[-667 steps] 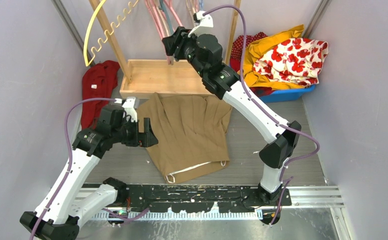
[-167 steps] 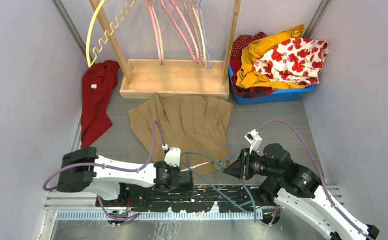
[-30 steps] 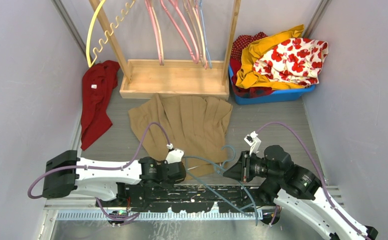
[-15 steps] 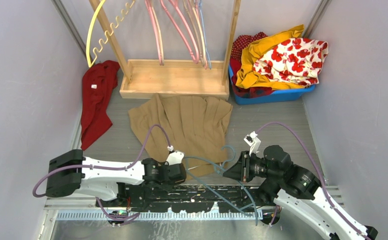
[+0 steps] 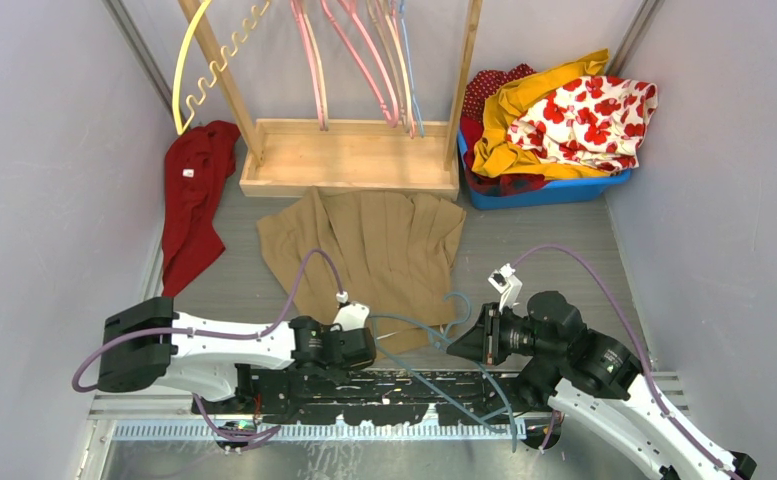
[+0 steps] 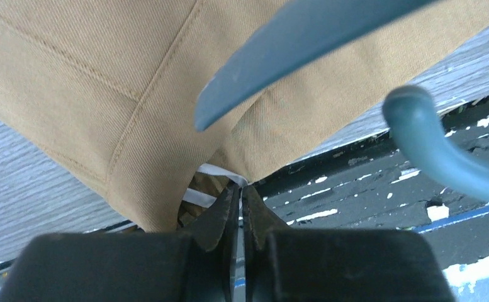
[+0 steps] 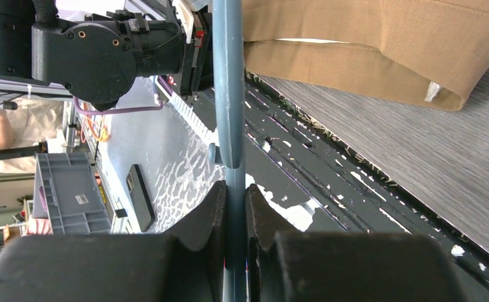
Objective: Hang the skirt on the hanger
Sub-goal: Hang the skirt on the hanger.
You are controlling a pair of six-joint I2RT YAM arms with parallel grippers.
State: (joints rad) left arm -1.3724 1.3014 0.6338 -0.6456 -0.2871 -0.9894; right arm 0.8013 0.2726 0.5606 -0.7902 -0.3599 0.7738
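- Tan skirt (image 5: 374, 250) lies flat on the grey surface (image 5: 554, 250), below the wooden rack (image 5: 349, 155).
- Left hand (image 6: 240, 196), nearly closed, pinches its white-banded near edge.
- Right hand (image 7: 234, 202) is clamped on the blue hanger (image 7: 228, 75) beside that edge.

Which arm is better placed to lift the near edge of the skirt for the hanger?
Left. The left end effector sits closed on the skirt at its near edge, apparently pinching it; the right end effector is occupied, clamping the hanger.
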